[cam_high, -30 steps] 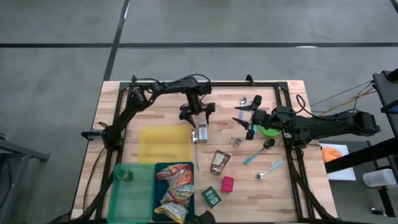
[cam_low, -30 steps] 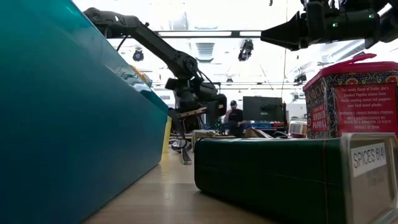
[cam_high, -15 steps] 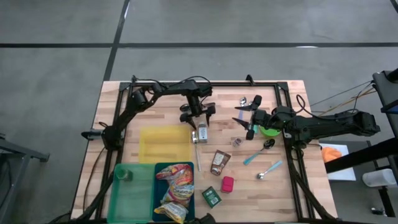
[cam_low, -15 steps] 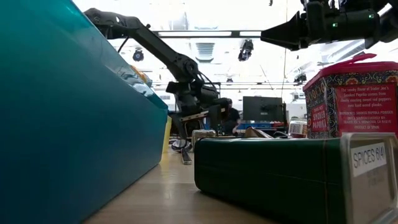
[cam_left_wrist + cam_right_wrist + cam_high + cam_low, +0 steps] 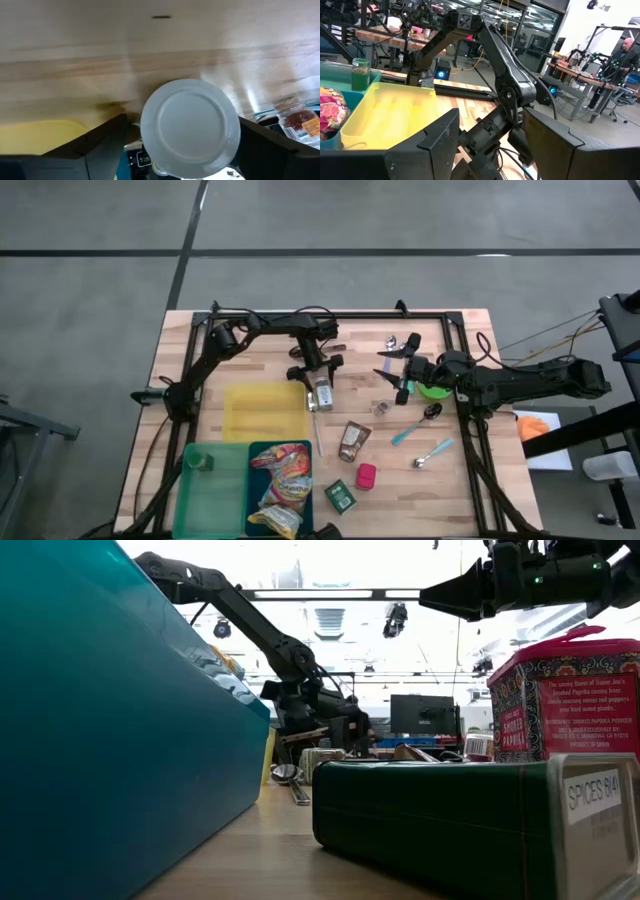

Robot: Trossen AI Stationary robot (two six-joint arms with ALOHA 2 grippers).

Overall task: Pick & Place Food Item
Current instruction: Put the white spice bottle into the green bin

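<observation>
The left gripper [image 5: 318,379] is lowered over a small jar with a white lid [image 5: 323,392] near the middle of the desk [image 5: 250,350], beside the yellow tray [image 5: 264,412]. Its fingers stand wide apart on either side of the jar (the wrist view shows the round lid between them), not closed on it. The right gripper [image 5: 392,372] hangs above the desk toward the right edge, fingers parted and holding nothing. A brown pouch [image 5: 353,440] lies nearer the front edge.
</observation>
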